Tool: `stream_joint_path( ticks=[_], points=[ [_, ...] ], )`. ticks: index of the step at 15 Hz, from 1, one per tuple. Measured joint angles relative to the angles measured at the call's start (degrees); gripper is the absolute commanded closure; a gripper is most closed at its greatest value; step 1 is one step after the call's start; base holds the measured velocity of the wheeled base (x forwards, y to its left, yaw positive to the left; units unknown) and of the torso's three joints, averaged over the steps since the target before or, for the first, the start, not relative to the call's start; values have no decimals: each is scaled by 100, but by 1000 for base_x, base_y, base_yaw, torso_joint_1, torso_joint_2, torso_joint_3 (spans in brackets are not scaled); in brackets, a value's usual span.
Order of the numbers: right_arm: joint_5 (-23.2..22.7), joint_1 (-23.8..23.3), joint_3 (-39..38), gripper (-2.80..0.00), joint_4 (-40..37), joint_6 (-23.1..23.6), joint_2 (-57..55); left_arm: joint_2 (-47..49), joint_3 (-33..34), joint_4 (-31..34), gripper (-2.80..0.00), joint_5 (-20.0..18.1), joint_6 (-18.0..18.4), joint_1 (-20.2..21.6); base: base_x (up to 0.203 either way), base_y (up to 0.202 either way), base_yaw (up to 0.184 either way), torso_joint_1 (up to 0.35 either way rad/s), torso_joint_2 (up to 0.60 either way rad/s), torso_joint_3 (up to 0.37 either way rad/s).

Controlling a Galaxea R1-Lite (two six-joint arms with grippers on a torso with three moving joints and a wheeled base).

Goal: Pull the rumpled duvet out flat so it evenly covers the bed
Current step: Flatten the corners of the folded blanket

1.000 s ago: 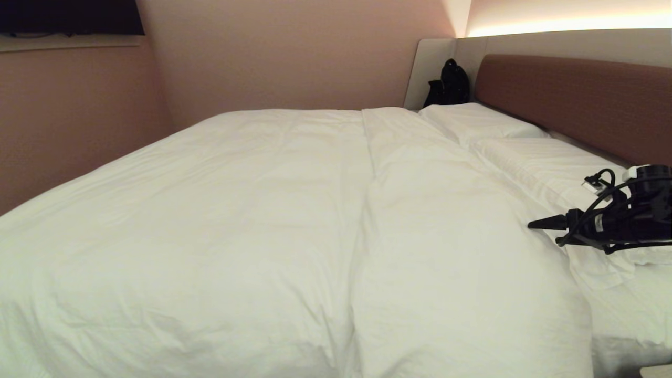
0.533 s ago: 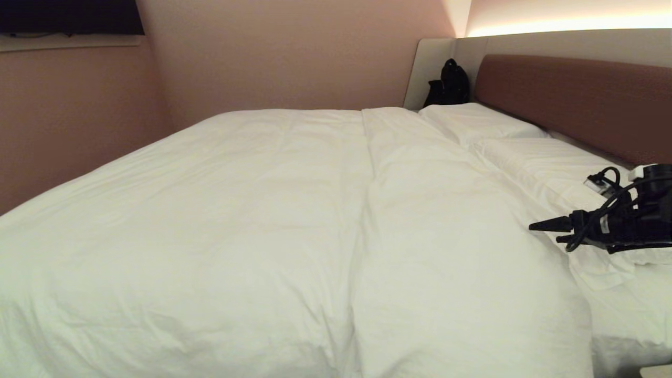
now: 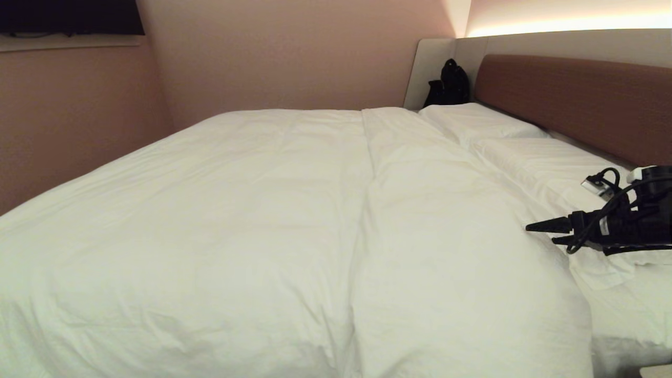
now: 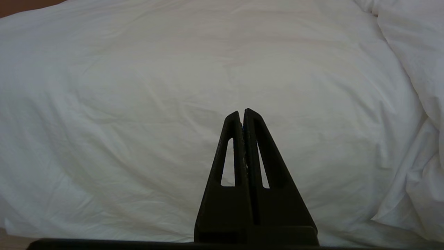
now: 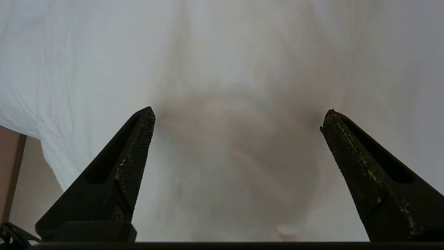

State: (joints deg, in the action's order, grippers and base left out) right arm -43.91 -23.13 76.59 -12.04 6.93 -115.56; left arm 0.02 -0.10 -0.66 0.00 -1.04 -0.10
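The white puffy duvet [image 3: 252, 210] lies across the bed [image 3: 577, 100], with a long fold ridge [image 3: 367, 173] running from the far side toward me. Its turned-back band [image 3: 451, 236] ends short of the pillows. My right gripper [image 3: 539, 233] hovers at the right of the head view, over that band's edge beside the near pillow [image 3: 546, 168]. Its jaws are open, and the right wrist view has only blurred white bedding [image 5: 242, 52] between them [image 5: 239, 113]. My left gripper [image 4: 241, 111] is shut and empty, held still in front of the duvet [image 4: 138, 86]. It is outside the head view.
A second pillow [image 3: 472, 123] lies farther along the reddish-brown headboard. A black bag [image 3: 449, 84] sits in the far corner. Pink walls close in the far side and left. Bare sheet [image 3: 630, 315] shows at the near right corner.
The right wrist has tipped slightly, with its fingertips staying almost in place. The duvet and the left gripper have not moved.
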Motion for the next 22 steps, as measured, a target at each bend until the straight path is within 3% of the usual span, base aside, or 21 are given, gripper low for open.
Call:
stream_joint_path(
  ticks=[5,6,22],
  points=[
    [42,4,9,-280,26,-5,-253,0,0,-1,0,0,0,0,0,0,0,0,0,0],
    [41,4,9,0,30,-4,-276,0,0,0,0,0,0,0,0,0,0,0,0,0],
    [88,-6,39,0,4,-35,-391,0,0,-2,0,0,0,0,0,0,0,0,0,0]
  ],
)
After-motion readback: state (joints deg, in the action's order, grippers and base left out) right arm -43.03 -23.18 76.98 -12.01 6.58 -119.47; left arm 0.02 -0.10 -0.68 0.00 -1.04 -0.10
